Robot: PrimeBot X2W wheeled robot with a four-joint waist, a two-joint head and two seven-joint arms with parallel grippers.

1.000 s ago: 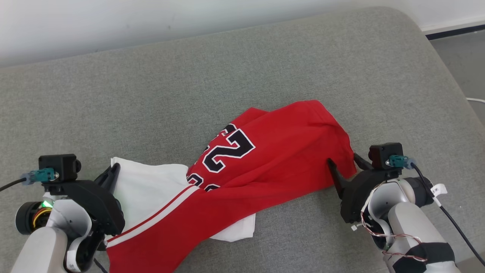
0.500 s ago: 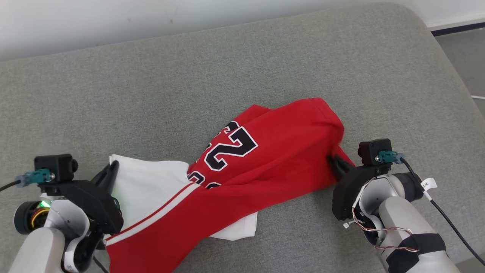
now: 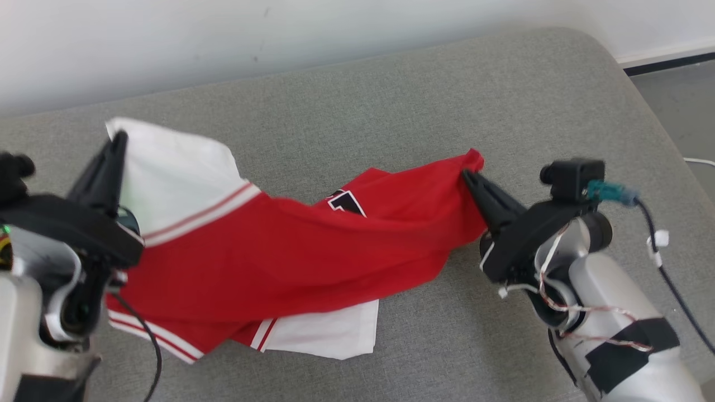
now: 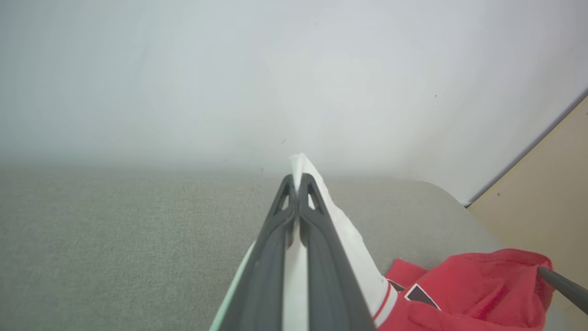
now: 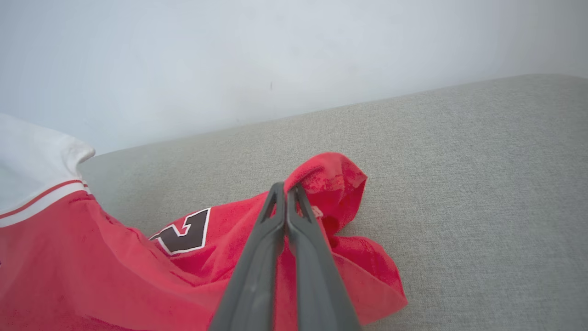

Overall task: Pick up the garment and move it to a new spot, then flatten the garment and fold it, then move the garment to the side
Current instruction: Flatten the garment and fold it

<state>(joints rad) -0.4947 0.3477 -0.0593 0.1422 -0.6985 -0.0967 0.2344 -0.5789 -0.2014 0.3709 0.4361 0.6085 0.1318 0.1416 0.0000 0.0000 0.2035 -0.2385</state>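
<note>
**While the left claw and right claw clench, the jersey stretches between them**

Where the head view is nearest, at 6 o'clock, a white flap of the jersey lies flat on the grey padded surface. A red-and-white striped hem sits just beside it toward 7 o'clock. The two pale arms come in at 8 and 4 o'clock.

Farther in, the red cloth runs as one long, creased band across the middle, from 9 o'clock to 2 o'clock. A black number edged in white peeks out of a fold near its upper rim.

At 9 o'clock the left claw is clenched on the jersey's white end and holds it raised. The left wrist view shows white cloth pinched between the closed fingers and poking out past their tips.

At 2 o'clock the right claw is clenched on the red corner. In the right wrist view its fingers meet over a bunched red fold, and the rest of the corner hangs loose below them.

Beyond the cloth, the grey surface runs to its rounded far edge at 12 o'clock, against a pale wall. A strip of grey floor shows past the surface's corner at 2 o'clock.
</note>
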